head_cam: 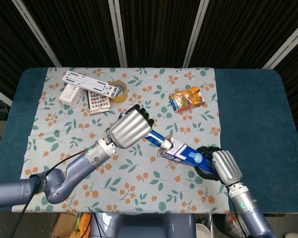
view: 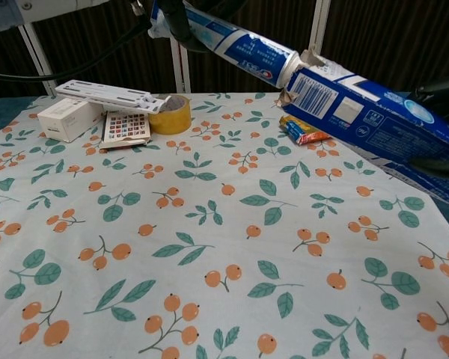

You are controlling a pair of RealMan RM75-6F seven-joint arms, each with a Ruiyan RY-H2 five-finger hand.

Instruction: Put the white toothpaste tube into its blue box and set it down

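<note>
Toothpaste tube, white with blue print, is seen from the head view held above the floral tablecloth by the left hand, whose fingers are wrapped around it. Its long axis slants down to the right, with the cap end at the torn open mouth of the blue box. The right hand grips the far end of that box. In the chest view, the toothpaste tube points right, its tip entering the blue box; both hands are mostly out of frame there, while a yellow tape roll shows behind.
</note>
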